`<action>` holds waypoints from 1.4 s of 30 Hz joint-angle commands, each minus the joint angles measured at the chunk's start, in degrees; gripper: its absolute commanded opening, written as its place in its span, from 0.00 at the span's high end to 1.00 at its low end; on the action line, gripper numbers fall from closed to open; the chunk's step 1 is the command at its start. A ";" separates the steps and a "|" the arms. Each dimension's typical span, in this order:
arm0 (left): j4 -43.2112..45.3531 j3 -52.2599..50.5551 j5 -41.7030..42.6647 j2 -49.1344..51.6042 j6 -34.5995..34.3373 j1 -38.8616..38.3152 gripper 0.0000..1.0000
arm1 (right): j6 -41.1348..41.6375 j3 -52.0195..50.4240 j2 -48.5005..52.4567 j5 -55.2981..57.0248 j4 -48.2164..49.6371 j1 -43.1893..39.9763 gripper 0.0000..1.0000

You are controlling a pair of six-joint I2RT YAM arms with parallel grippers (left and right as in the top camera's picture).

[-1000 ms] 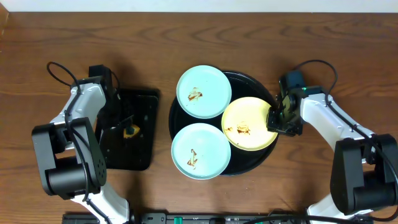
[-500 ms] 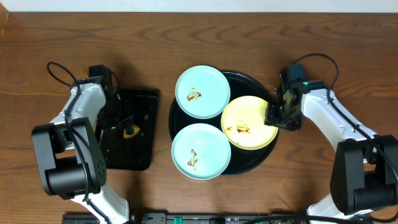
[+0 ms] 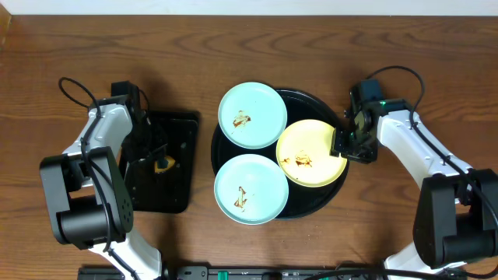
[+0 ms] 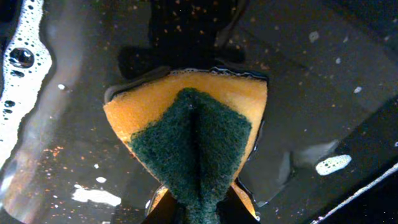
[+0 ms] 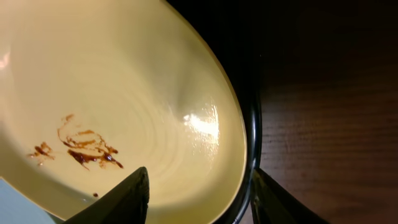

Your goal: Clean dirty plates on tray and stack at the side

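Observation:
Three plates lie on the round black tray (image 3: 310, 99): a pale blue one (image 3: 252, 115) at the back, another pale blue one (image 3: 250, 189) at the front, and a pale yellow one (image 3: 311, 153) on the right. All have brown smears. My right gripper (image 3: 342, 146) is open at the yellow plate's right edge. In the right wrist view one finger (image 5: 124, 199) is over the yellow plate (image 5: 124, 81) and the other is outside the tray rim (image 5: 252, 124). My left gripper (image 4: 199, 214) is shut on a folded yellow-and-green sponge (image 4: 193, 130).
A smaller rectangular black tray (image 3: 175, 194) sits left of the round one, under the left gripper (image 3: 159, 162). It holds shallow water with foam (image 4: 18, 74) along one side. Bare wooden table (image 5: 329, 93) surrounds both trays.
My right gripper has shifted slightly toward the yellow plate and its jaws have spread wider. The yellow plate and the back blue plate have slid a little left. The left arm is still.

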 commanded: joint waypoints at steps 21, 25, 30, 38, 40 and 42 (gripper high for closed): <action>-1.05 0.96 -0.28 -0.22 0.79 -0.20 0.86 | 0.37 -1.62 4.39 0.33 2.97 0.57 0.53; -1.05 0.96 -0.28 -0.22 0.76 -0.20 0.86 | 0.37 -1.64 4.42 0.33 3.34 0.55 0.67; -1.05 0.96 -0.28 -0.22 0.76 -0.20 0.86 | 0.81 -1.64 4.42 0.35 3.69 0.55 0.87; -1.07 0.96 -0.26 -0.22 0.76 -0.20 0.85 | 1.40 -1.64 4.42 0.35 4.55 0.55 0.65; -1.09 0.96 -0.26 -0.22 0.76 -0.20 0.85 | 1.42 -1.68 4.42 0.37 4.81 0.55 0.71; -1.25 0.96 -0.26 -0.22 0.76 -0.20 0.85 | 1.40 -1.90 4.42 0.35 5.35 0.55 0.77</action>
